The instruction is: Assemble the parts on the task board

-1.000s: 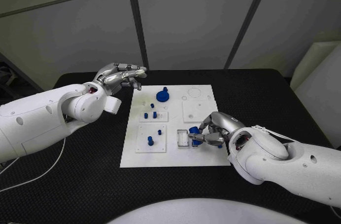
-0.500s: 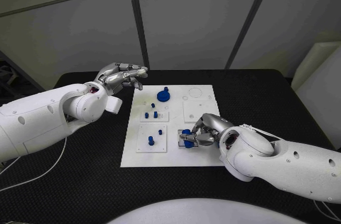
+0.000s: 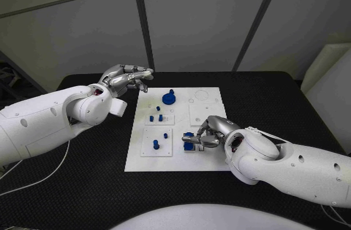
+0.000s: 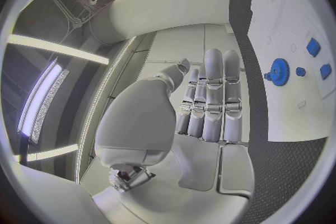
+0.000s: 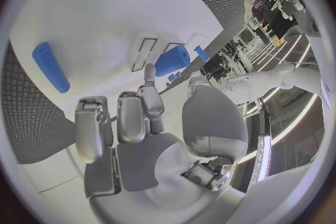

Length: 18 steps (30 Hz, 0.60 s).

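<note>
The white task board [image 3: 208,161] lies in the middle of the table. On it stand a blue gear [image 3: 169,98] at the far side and several small blue pegs [image 3: 155,145] on its left plates. My right hand [image 3: 213,130] is over the board's near middle and has let go of a blue cylinder part [image 3: 188,137], which lies in a small fixture under its fingers. Another blue piece [image 5: 50,66] lies flat on the board beside it. My left hand [image 3: 126,78] hovers off the board's far left corner, fingers curled in and holding nothing.
The black table [image 3: 88,189] reaches out around the board on all sides. The left wrist view shows the gear [image 4: 280,71] and small blue parts [image 4: 313,46] on the board beyond my left hand [image 4: 210,101]. A cable [image 3: 44,177] trails at the left.
My right hand has moved a little left, still over the small fixture at the board's near middle. The left hand has stayed put.
</note>
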Each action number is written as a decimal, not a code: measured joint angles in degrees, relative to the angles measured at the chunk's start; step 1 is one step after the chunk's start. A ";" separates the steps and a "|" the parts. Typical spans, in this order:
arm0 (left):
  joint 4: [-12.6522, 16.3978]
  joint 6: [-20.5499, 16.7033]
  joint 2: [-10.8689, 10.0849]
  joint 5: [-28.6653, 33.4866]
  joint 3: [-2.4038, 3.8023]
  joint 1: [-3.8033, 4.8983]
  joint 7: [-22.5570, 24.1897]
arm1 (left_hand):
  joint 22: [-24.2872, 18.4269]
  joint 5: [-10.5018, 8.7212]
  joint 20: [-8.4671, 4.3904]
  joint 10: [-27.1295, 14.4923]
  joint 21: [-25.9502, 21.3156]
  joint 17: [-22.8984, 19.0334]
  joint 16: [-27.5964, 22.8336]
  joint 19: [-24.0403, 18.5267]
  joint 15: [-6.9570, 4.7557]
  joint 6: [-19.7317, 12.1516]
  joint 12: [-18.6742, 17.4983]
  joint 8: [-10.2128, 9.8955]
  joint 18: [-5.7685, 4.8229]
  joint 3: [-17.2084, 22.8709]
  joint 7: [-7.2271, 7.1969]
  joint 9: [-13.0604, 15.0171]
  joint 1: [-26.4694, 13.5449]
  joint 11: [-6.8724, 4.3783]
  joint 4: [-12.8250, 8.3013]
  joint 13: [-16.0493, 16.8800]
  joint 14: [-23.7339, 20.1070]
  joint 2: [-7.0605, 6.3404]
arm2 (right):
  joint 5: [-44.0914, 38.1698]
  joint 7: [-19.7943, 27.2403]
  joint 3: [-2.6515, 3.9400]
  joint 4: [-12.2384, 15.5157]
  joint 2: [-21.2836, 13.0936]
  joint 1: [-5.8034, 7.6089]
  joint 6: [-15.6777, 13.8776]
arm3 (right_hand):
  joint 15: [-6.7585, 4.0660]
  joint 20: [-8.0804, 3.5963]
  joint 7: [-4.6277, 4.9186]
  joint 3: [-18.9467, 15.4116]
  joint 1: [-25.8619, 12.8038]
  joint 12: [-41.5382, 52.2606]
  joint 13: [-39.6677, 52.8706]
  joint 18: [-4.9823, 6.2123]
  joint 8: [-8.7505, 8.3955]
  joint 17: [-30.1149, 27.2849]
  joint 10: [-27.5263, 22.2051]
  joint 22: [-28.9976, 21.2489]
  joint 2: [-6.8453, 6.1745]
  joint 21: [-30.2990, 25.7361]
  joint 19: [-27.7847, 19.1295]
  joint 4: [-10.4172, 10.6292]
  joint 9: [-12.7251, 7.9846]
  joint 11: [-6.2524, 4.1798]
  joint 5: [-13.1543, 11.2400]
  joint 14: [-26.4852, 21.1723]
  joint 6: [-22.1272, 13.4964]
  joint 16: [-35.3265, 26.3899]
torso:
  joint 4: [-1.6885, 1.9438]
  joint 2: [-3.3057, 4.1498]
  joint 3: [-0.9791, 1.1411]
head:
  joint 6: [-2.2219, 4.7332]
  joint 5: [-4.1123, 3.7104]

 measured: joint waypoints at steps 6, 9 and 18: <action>0.00 0.01 -0.04 0.00 0.00 0.00 -0.01 | 0.00 0.00 0.00 0.00 0.00 0.00 0.00 0.00 0.00 0.00 0.00 0.00 0.00 0.00 0.00 0.00 0.00 0.00 0.00 0.00 0.00 0.00 | -0.70 -0.03 0.01 0.28 -0.19 0.01 0.00 | 0.00 0.00 0.00 -0.59 1.89 0.00 0.05 0.00 0.00 0.09 -0.19 0.00 0.91 0.00 0.00 -0.03 0.45 -0.19 0.00 0.00 0.00 0.00 | -0.03 0.03 0.03 | -0.08 0.04; 0.00 0.02 -0.04 0.00 0.00 0.00 -0.02 | 0.00 0.00 0.00 0.00 0.00 0.01 0.00 0.00 0.00 0.00 0.00 0.00 0.00 0.00 0.00 -0.01 0.00 0.00 0.00 0.00 0.00 0.00 | -0.96 -0.04 0.01 0.72 -0.49 0.01 0.08 | 0.00 0.01 0.00 -0.38 7.44 0.00 0.41 0.00 0.00 0.51 -0.19 0.00 1.03 0.00 -0.01 -0.55 1.06 -0.19 0.00 0.00 0.00 0.00 | -0.04 0.03 0.05 | -0.14 0.06; -0.02 0.06 -0.06 0.00 0.00 0.00 -0.06 | 0.01 0.00 0.00 0.00 0.00 0.01 0.00 0.00 0.00 0.00 0.00 0.00 0.00 0.00 0.00 -0.01 0.00 0.00 0.00 0.00 0.00 0.00 | -1.47 0.00 0.04 1.33 -1.08 0.06 0.56 | -0.20 -0.21 -0.58 -0.24 18.13 0.61 1.17 0.01 0.00 1.90 0.14 0.00 2.04 0.00 -0.21 -2.61 2.60 -0.51 0.00 -0.20 1.09 0.37 | -0.06 0.04 0.05 | -0.35 0.07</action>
